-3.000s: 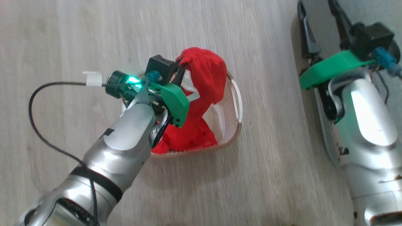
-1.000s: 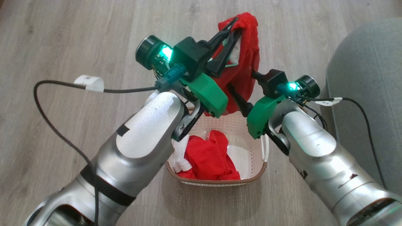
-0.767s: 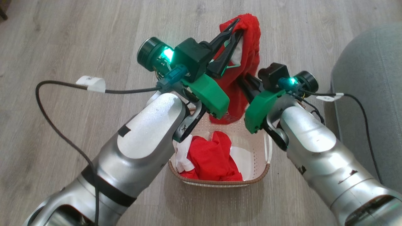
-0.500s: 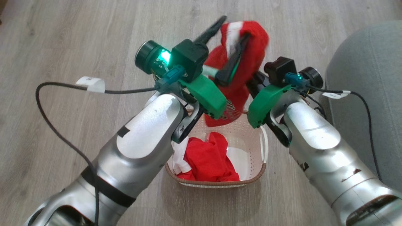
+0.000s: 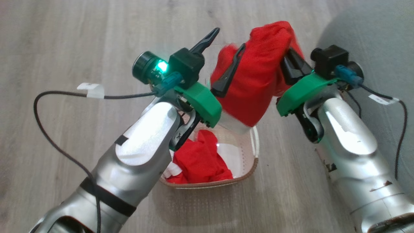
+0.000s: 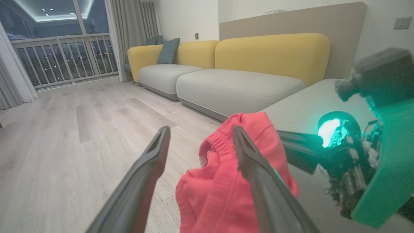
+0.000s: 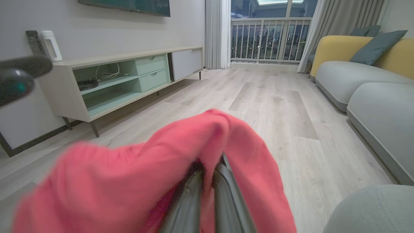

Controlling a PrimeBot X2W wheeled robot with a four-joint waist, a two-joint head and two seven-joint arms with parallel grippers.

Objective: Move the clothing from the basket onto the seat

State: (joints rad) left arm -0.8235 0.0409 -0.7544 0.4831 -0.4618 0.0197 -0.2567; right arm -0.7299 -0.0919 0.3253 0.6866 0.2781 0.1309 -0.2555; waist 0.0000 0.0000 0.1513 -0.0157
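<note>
A red garment of the clothing (image 5: 258,74) hangs in the air above the basket (image 5: 255,152), and my right gripper (image 5: 290,57) is shut on its upper right edge. In the right wrist view the garment (image 7: 145,181) drapes over the closed right gripper (image 7: 210,170). My left gripper (image 5: 225,41) stands open just left of the garment, one finger lying against the fabric without gripping it. The left wrist view shows the left gripper (image 6: 200,129) spread wide, with the garment (image 6: 226,187) beside its right finger. More red clothing (image 5: 200,158) lies in the basket. The grey-green seat (image 5: 372,32) is at the right.
Pale wood floor (image 5: 64,38) surrounds the basket. A black cable (image 5: 42,129) loops off my left arm. Across the room stand a yellow-backed grey sofa (image 6: 226,87) and a low TV cabinet (image 7: 123,81). The seat's rounded corner (image 7: 372,207) is near the right gripper.
My left gripper has opened and let go of the garment. My right gripper has shut on it and carried it right, toward the seat. The head view has shifted slightly.
</note>
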